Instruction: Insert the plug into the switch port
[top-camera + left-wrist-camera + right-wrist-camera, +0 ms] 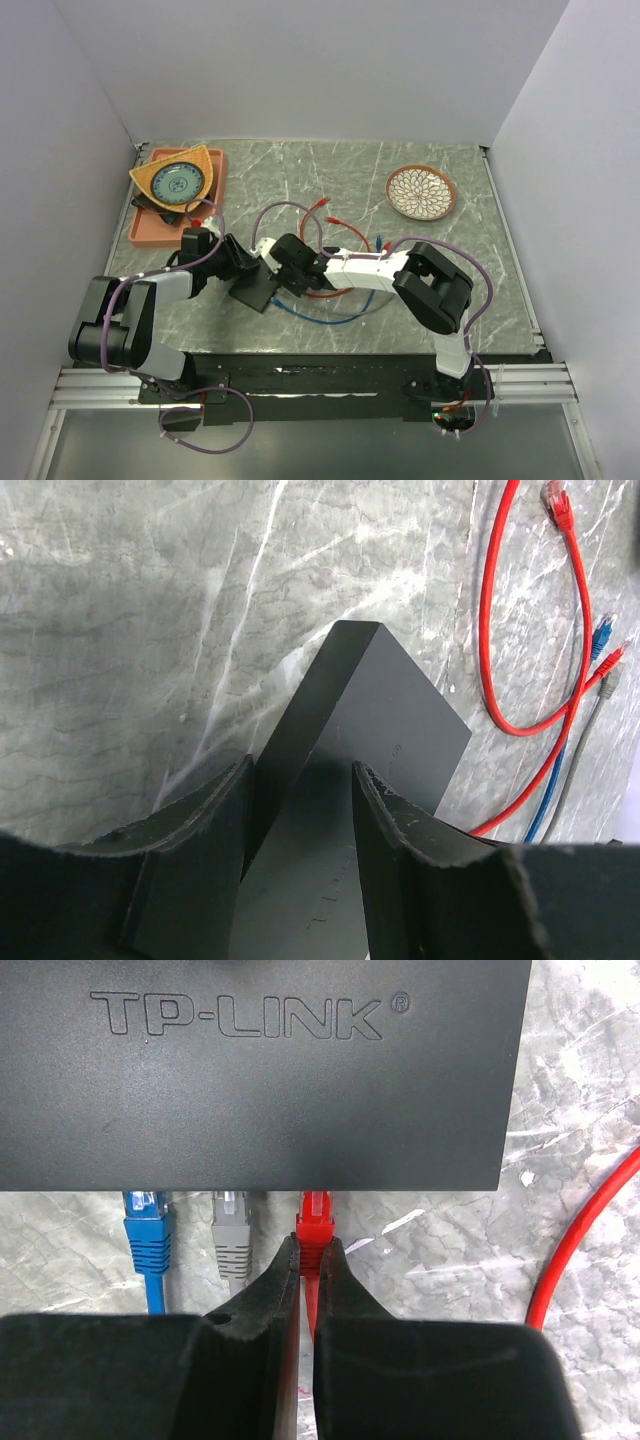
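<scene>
The black TP-LINK switch box [250, 1070] lies near the table's middle [255, 290]. Its ports are hidden under its near edge. A blue plug [147, 1225] and a grey plug [232, 1225] sit in that edge. My right gripper [315, 1250] is shut on the red plug [315, 1222], whose tip is at the box edge right of the grey plug. In the top view the right gripper [285, 283] is at the switch's right side. My left gripper [300, 780] straddles the box [370, 710], fingers [215, 820] still closing, and does not hold it yet.
Red [485, 630], blue [540, 810] and grey cables loop on the marble to the switch's right, with loose plug ends [555, 505]. An orange tray [150, 228] with a dish stands back left. A patterned plate [421, 191] stands back right.
</scene>
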Robot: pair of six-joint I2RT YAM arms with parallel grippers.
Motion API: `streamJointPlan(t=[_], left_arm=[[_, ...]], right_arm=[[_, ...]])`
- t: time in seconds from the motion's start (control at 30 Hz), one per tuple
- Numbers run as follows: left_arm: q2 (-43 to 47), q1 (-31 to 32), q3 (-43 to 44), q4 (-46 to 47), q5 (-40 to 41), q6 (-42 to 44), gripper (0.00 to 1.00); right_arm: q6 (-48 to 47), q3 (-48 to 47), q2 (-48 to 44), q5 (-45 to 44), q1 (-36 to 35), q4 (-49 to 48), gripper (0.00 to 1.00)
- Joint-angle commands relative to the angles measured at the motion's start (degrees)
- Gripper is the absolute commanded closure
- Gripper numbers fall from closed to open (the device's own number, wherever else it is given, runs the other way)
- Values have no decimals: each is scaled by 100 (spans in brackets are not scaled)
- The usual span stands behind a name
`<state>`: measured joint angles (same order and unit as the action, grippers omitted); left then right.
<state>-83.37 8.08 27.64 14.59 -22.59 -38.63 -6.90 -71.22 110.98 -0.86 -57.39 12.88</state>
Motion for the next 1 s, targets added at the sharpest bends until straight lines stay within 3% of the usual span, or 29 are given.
streamJointPlan(t=[0.0, 0.97], left_arm=[[-126, 422, -153, -123, -958, -338, 52], [58, 1293, -241, -52, -765, -751, 55]], right_arm=[[92, -392, -235, 473, -1, -1596, 100], [-49, -1281, 214, 912, 157, -1675, 100]])
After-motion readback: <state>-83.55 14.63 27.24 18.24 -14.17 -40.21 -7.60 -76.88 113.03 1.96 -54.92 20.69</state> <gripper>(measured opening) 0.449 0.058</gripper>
